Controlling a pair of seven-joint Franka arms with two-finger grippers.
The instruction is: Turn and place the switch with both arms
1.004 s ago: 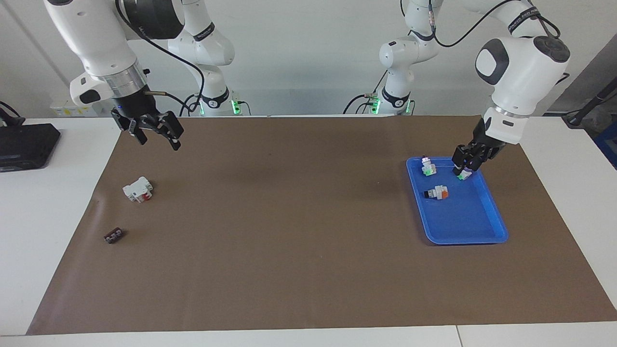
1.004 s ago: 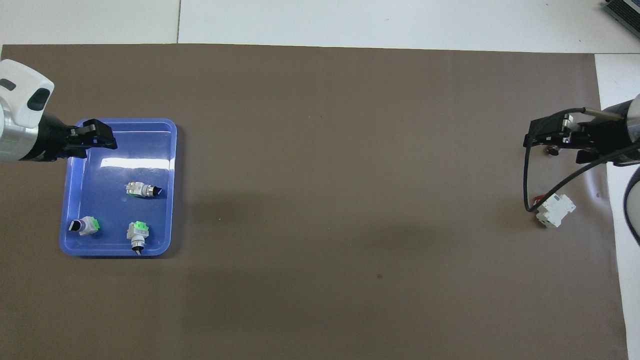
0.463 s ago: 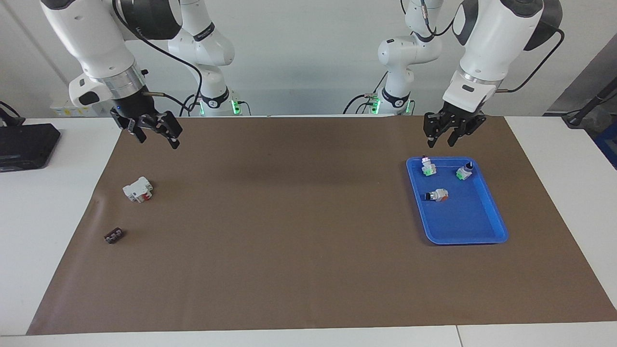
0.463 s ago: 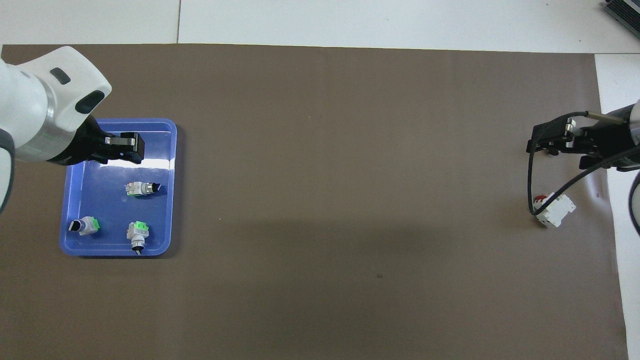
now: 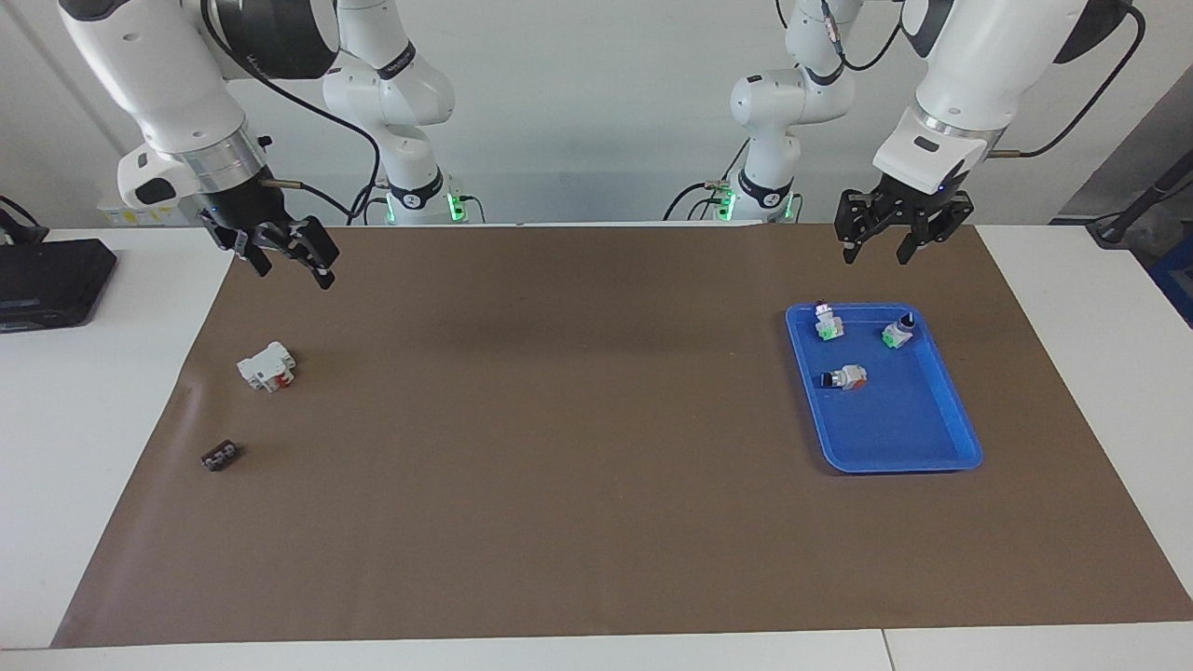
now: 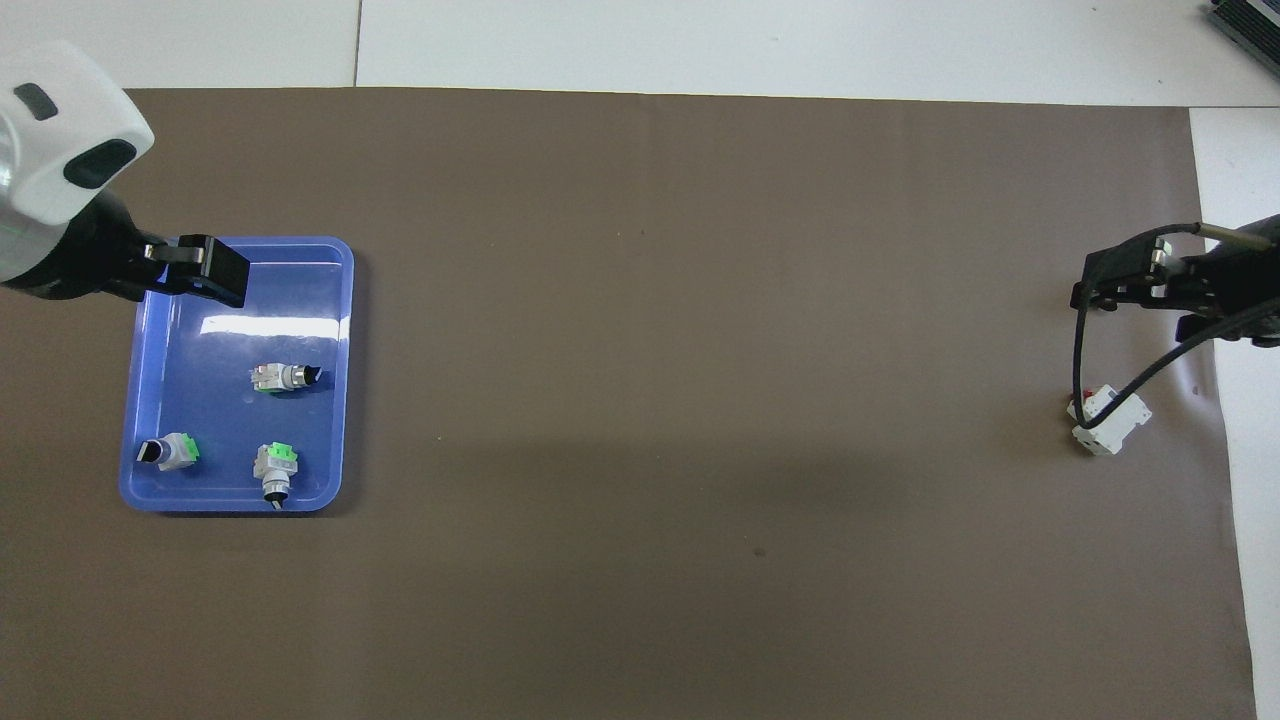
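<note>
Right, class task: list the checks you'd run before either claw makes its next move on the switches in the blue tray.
1. Left claw open and empty, raised near the blue tray: ok.
2. Right claw open and empty, waiting over the mat: ok.
3. Three switches inside the tray, none touching another: ok.
4. White block and black ribbed block at the right arm's end, apart from the tray: ok.
5. Every switch turned the required way: cannot tell.

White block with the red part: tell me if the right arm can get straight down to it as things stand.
Probably yes. The right gripper hangs open, empty, above the mat, and the white block lies alone with bare mat around it; the small black block sits well apart.
</note>
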